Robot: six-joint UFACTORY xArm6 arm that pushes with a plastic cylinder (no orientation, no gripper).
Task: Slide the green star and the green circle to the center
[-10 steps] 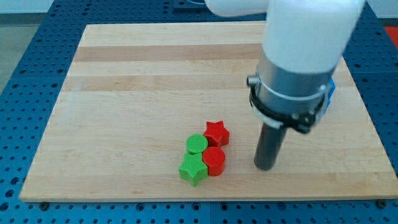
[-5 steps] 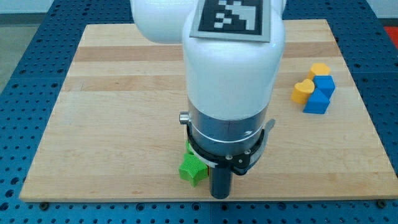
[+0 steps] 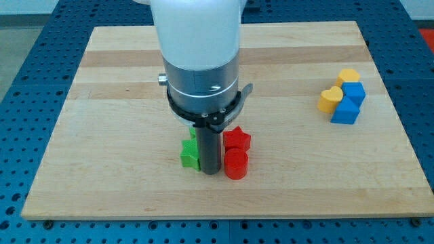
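Note:
My tip (image 3: pixel 211 172) rests on the board between the green star (image 3: pixel 189 154) on its left and the red cylinder (image 3: pixel 235 164) on its right, touching or nearly touching both. Only the left part of the green star shows; the rod covers the rest. The green circle is hidden behind the rod and arm, save perhaps a green sliver above the star. The red star (image 3: pixel 237 139) sits just above the red cylinder, right of the rod.
The wooden board (image 3: pixel 102 102) lies on a blue pegboard. At the view's right stand a yellow heart-shaped block (image 3: pixel 330 99), a yellow block (image 3: pixel 348 75) and two blue blocks (image 3: pixel 348 102). The arm's white body covers the board's upper middle.
The arm swept from the view's right to the left. My tip now stands between the green and red blocks, and the green star has shifted left and up, away from the red cylinder.

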